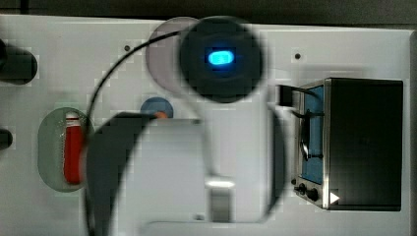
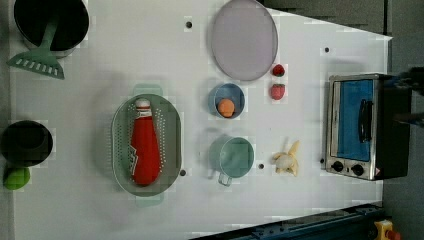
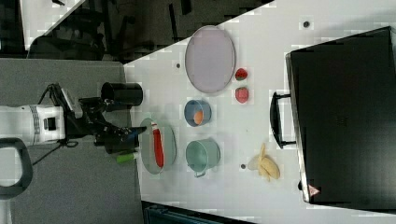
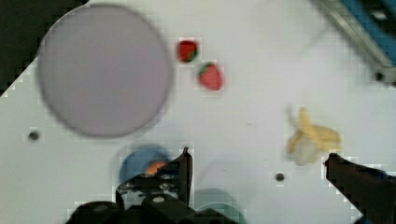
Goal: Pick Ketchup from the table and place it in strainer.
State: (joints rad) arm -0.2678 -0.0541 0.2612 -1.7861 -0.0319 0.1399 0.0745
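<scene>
The ketchup (image 2: 144,145), a red squeeze bottle with a white cap, lies lengthwise inside the strainer (image 2: 119,131), a pale mint-green oval basket with a perforated bottom. In the top view the ketchup (image 1: 74,152) and strainer (image 1: 49,147) sit at the top view's left, beside the blurred arm. In the right view the ketchup (image 3: 158,147) rests in the strainer (image 3: 145,154), and my gripper (image 3: 132,134) hangs just off the strainer's left rim, apart from the bottle. My gripper (image 4: 257,156) stands open in the wrist view, nothing between its fingers (image 4: 184,168).
A greyish-lilac plate (image 2: 244,39), two strawberries (image 2: 278,91), a blue bowl (image 2: 226,100) holding an orange ball, a mint cup (image 2: 232,157) and a banana (image 2: 287,160) sit mid-table. A toaster oven (image 2: 360,125) is at the left view's right; a black pot (image 2: 50,22) with spatula at its top left.
</scene>
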